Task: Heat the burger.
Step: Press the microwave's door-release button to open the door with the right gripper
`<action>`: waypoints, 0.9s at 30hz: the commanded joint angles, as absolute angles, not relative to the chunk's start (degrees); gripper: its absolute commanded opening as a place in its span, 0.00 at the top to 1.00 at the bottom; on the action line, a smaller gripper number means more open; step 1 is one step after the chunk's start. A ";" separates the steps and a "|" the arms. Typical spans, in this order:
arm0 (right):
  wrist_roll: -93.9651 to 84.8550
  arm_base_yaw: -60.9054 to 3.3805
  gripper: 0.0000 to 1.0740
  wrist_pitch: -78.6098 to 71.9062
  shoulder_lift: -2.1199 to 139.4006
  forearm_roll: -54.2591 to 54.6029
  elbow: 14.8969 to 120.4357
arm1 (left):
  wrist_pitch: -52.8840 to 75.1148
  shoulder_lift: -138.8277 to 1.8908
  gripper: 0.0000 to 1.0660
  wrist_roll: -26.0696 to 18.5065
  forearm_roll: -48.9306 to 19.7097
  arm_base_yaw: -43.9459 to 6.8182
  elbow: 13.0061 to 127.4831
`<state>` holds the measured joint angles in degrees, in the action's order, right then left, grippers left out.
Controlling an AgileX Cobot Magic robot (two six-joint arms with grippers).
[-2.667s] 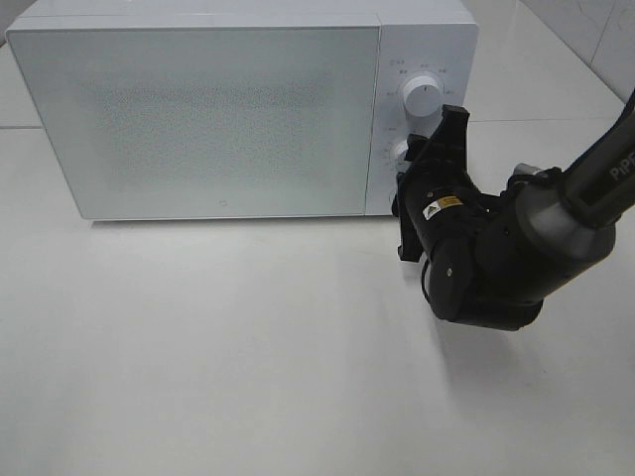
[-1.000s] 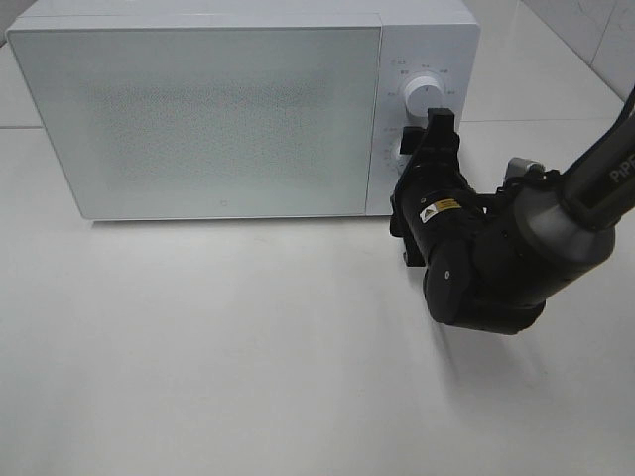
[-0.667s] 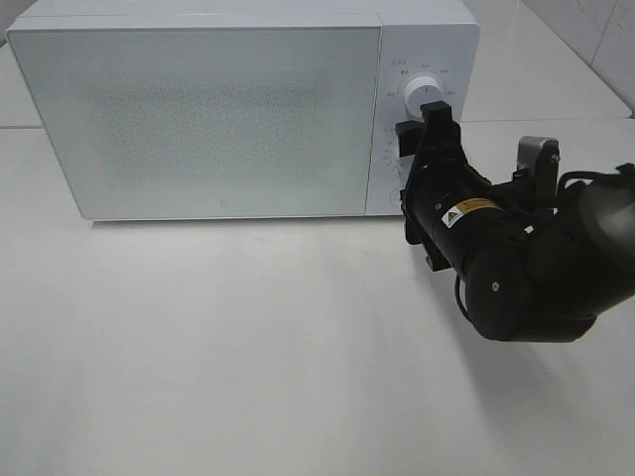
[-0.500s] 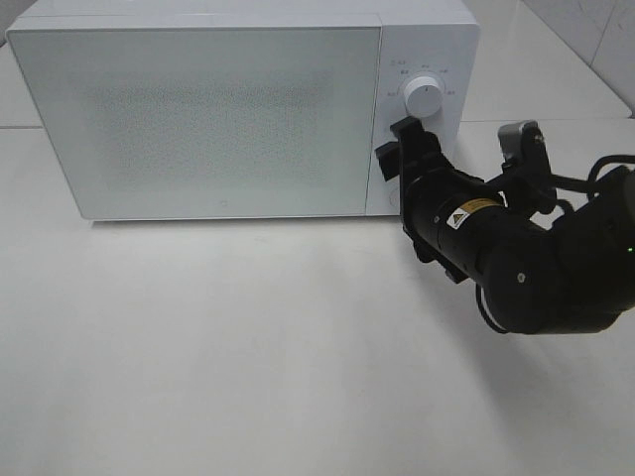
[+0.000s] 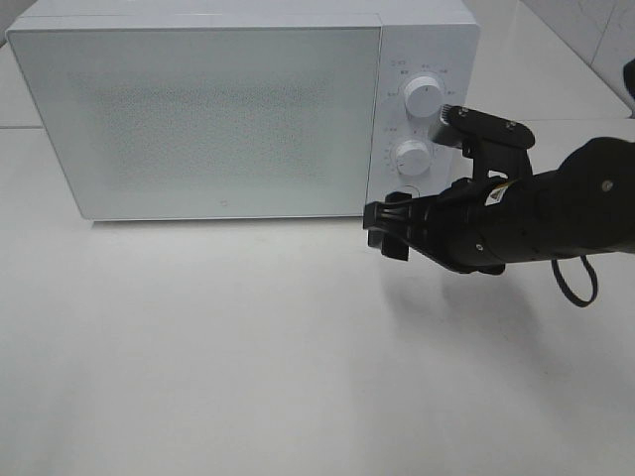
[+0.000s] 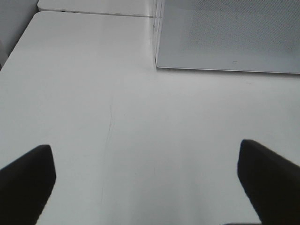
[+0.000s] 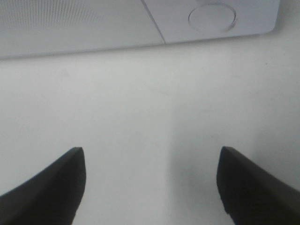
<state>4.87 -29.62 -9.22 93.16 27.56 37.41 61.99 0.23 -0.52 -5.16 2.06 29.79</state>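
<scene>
Small marks ring the upper knob and lower knob of the white microwave, and the right arm carries a yellow label; none is legible. The table is plain white. The right gripper hangs wide apart and empty, low by the closed door's corner. The left gripper gapes empty too. Where the burger is cannot be told.

Looks like a robot lab dressed up as a kitchen, tbh. There's a white microwave with two knobs on a plain white bench, pale wall tiles in the corner, and a black robot arm reaching over the bench.
</scene>
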 commanded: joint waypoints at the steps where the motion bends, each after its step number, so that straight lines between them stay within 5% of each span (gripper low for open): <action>1: -2.06 -28.48 0.30 -1.95 91.04 26.64 37.99 | 61.36 0.40 0.08 -0.57 -5.27 2.01 29.62; 27: -2.64 -28.30 0.30 44.75 51.34 13.29 37.99 | 61.36 0.40 0.08 -0.57 -5.27 2.01 29.62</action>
